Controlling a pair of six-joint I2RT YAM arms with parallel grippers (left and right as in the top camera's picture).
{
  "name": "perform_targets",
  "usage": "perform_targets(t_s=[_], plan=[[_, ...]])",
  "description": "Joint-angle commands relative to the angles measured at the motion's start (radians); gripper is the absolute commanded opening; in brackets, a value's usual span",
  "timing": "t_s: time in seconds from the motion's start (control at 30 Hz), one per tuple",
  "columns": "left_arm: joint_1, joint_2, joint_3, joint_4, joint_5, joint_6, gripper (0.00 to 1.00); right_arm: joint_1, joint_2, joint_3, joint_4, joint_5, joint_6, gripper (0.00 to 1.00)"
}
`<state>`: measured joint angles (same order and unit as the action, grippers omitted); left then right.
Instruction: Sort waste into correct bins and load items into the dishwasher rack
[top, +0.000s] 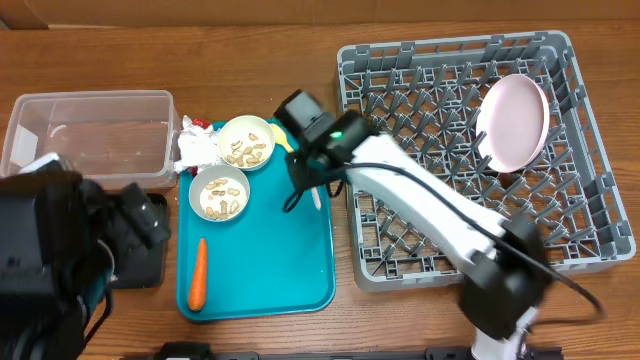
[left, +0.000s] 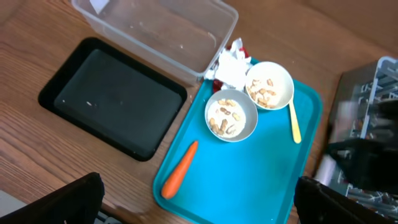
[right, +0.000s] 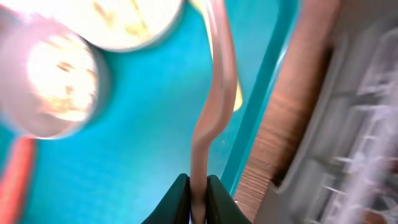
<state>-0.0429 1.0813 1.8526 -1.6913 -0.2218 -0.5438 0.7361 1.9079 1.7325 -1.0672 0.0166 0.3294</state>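
Note:
My right gripper (top: 305, 172) is shut on the white fork (right: 217, 74) and holds it over the right part of the teal tray (top: 270, 260), beside the grey dishwasher rack (top: 600, 240). The fork's end shows in the overhead view (top: 318, 197). The pink-white plate (top: 513, 120) stands in the rack. Two pale bowls (top: 246, 143) (top: 220, 192) with nut bits, the yellow spoon (left: 294, 121), the carrot (top: 198, 273), the white napkin (top: 197, 145) and the red wrapper (top: 197, 124) are on the tray. My left gripper (left: 199, 208) is open and empty high above the black tray. The cup is out of view.
The clear tub (top: 90, 130) stands at the back left. The black tray (left: 112, 96) lies in front of it, largely hidden under my left arm in the overhead view. The wooden table shows between the teal tray and the rack.

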Motion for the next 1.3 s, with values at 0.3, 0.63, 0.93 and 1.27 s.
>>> perform_targets(t_s=[0.3,0.63,0.93,1.27], plan=[[0.007,0.018,0.007,0.002,-0.024,0.013,1.00,-0.161,-0.047,-0.034,-0.034,0.187,-0.021,0.12],[0.007,0.018,0.007,0.002,-0.024,0.013,1.00,-0.206,-0.032,-0.111,0.061,0.060,-0.210,0.33],[0.007,0.018,0.007,0.002,-0.024,0.013,1.00,-0.159,-0.034,-0.022,0.089,-0.043,-0.192,0.49],[0.007,0.018,0.007,0.002,-0.024,0.013,1.00,-0.096,0.010,-0.116,0.241,-0.064,-0.159,0.49]])
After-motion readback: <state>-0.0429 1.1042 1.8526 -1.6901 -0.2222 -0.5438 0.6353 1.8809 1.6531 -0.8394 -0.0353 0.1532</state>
